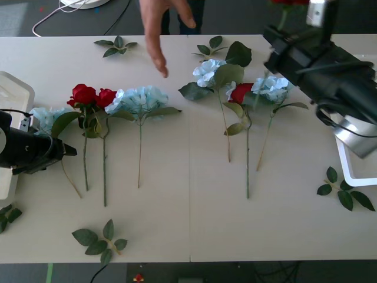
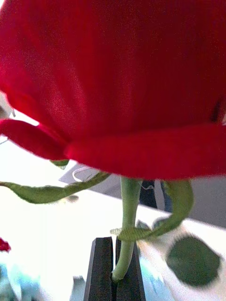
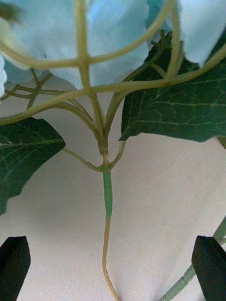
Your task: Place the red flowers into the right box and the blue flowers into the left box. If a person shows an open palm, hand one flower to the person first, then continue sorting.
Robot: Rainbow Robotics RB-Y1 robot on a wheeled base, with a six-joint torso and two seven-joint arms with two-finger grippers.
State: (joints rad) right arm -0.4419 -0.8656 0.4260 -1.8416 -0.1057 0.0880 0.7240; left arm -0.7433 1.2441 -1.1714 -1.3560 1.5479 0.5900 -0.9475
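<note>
Here the right gripper (image 2: 114,268) sits raised at the upper right of the front frame, its black fingers (image 2: 100,270) pinched narrow on the green stem of a red rose (image 2: 117,80); the bloom stands just above the fingers in the right wrist picture. A person's hand (image 1: 160,29) reaches down from the top centre over the table (image 1: 188,224), well apart from that rose, palm not clearly readable. The left gripper (image 3: 113,263) lies low at the left edge of the front frame, fingers spread wide either side of a blue flower's stem (image 3: 107,202), not touching it; its pale blue head (image 1: 44,117) rests just beyond. On the table I count three red roses and four blue flowers, perhaps more under leaves. The white left box (image 1: 15,91) and right box (image 1: 353,171) sit at the edges.
</note>
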